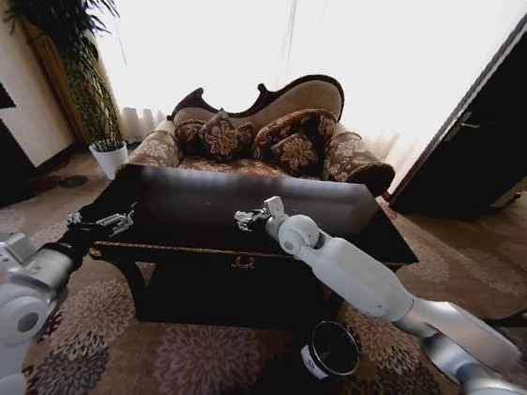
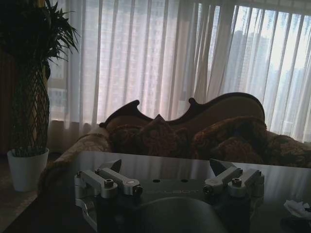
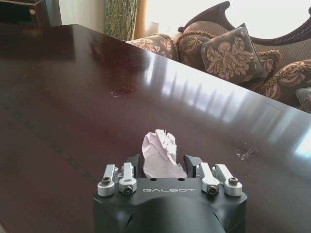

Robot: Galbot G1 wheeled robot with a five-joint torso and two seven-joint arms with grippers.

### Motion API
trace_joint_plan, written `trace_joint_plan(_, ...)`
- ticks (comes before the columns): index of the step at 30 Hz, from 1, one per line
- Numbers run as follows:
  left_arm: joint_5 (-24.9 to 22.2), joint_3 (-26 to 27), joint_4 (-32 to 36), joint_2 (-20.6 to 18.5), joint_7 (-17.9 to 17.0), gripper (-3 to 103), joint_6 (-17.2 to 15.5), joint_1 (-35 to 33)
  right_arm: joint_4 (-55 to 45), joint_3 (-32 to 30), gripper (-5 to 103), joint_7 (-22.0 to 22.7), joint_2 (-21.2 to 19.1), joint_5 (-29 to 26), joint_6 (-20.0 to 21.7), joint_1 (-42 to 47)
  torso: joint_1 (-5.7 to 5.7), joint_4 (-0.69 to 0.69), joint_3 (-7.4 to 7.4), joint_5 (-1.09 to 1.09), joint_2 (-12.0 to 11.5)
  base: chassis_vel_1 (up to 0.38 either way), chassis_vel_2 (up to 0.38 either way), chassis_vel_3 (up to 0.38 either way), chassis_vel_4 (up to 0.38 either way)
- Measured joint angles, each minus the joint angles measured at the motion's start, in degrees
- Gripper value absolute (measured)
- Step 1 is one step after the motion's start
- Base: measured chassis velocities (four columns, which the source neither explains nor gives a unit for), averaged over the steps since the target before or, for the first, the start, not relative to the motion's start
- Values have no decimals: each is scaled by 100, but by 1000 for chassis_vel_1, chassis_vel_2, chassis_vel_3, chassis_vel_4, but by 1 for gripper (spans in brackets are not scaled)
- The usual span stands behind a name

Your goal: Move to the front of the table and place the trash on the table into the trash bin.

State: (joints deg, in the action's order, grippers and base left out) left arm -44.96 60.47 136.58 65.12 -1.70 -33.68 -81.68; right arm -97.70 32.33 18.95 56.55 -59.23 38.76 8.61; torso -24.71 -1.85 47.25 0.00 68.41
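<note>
A crumpled white paper wad (image 3: pixel 160 155) lies between the closing fingers of the right gripper (image 3: pixel 164 167), on the table (image 1: pixel 338 210) near its front edge. It has not yet been carried to the trash bin (image 1: pixel 330 350) on the floor. The left gripper (image 2: pixel 165 182) hovers spread and unladen at the table's left front corner.

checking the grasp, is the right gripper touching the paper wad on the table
Not touching yet. In the right wrist view the right gripper has the white paper wad between its closing fingers, pressed against neither, on the table.
</note>
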Motion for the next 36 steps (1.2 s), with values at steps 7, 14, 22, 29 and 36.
trace_joint_plan(7,-3,10,9,0,0,100,2,-10,-40,7,33,-13,-17,3,-7,-1,0,0,0,0,0,0,0,0,0)
trace_joint_plan(14,-3,4,16,0,-1,100,4,-11,-116,-6,6,-24,-92,-9,-45,-16,0,0,0,0,0,0,0,0,0)
trace_joint_plan(22,-3,12,29,-2,-1,100,8,-25,-204,-28,0,-25,-130,-22,-66,7,0,0,0,0,0,0,0,0,0)
trace_joint_plan(29,-14,50,40,-18,-1,100,16,-47,-463,-136,0,23,-248,-142,-165,-16,0,1,0,0,0,0,0,0,0)
trace_joint_plan(36,-15,-31,-6,-20,-2,100,21,2,-1060,-624,0,68,-679,-315,-199,200,0,1,0,-1,0,0,0,0,0)
